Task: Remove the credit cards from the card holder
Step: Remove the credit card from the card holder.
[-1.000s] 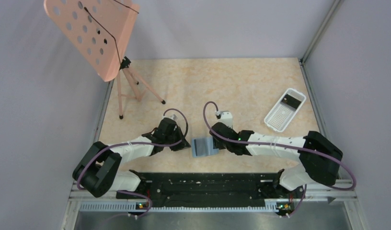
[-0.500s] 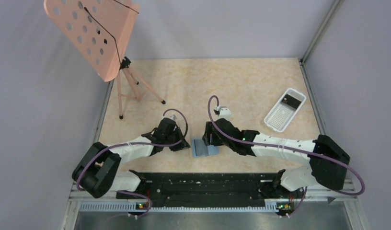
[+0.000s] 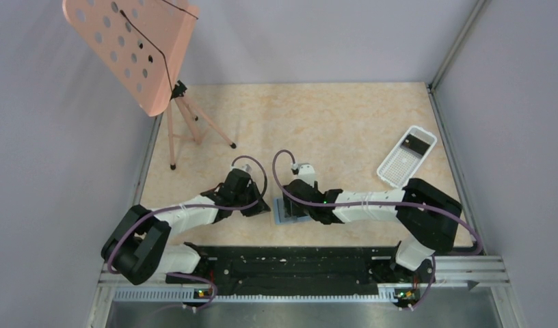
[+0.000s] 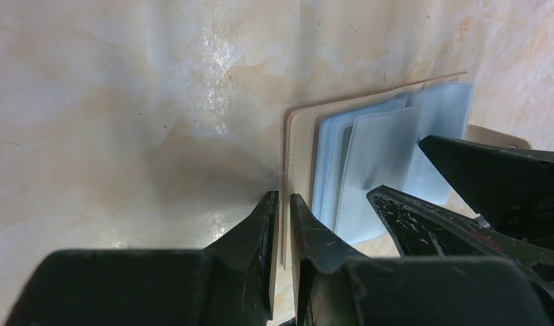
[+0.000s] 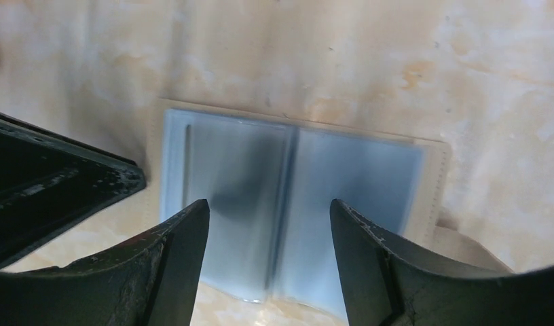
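Observation:
The card holder (image 3: 282, 217) lies open on the table near the front edge, its light blue panels (image 5: 342, 190) up and its tan edge (image 4: 298, 136) to the left. My left gripper (image 4: 282, 197) is shut on that tan left edge; it also shows in the top view (image 3: 266, 205). My right gripper (image 5: 269, 204) is open and hovers just above the two blue panels, over the centre crease; the top view (image 3: 290, 203) shows it covering most of the holder. One dark credit card (image 3: 418, 143) lies in the white tray. No card shows plainly in the holder.
A white perforated tray (image 3: 399, 167) stands at the right side of the table. A pink music stand (image 3: 136, 48) on a tripod (image 3: 194, 130) stands at the back left. Grey walls close in both sides, and a black rail runs along the front edge.
My right gripper has swung left from beside the card holder to right over it. My left gripper has kept its hold on the holder's left edge.

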Robot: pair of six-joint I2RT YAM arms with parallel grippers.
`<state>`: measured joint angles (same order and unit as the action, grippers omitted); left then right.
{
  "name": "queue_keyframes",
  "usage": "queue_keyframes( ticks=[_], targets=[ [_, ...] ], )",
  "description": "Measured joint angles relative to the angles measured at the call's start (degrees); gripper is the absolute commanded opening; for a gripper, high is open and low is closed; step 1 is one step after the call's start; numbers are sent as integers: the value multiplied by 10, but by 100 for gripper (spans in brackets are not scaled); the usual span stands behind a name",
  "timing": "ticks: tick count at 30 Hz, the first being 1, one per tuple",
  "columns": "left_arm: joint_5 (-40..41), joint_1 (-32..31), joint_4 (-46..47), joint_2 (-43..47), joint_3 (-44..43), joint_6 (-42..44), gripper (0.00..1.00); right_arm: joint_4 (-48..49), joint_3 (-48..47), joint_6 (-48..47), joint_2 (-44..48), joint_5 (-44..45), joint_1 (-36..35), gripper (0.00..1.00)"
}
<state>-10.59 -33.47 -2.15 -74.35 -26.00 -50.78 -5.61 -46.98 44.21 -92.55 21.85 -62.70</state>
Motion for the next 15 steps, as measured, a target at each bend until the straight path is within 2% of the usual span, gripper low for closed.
queue_keyframes(
  ticks=[15],
  targets=[
    [-2,0,5,12,12,-3,17,48,-10,10,-30,16,-7,66]
  ],
)
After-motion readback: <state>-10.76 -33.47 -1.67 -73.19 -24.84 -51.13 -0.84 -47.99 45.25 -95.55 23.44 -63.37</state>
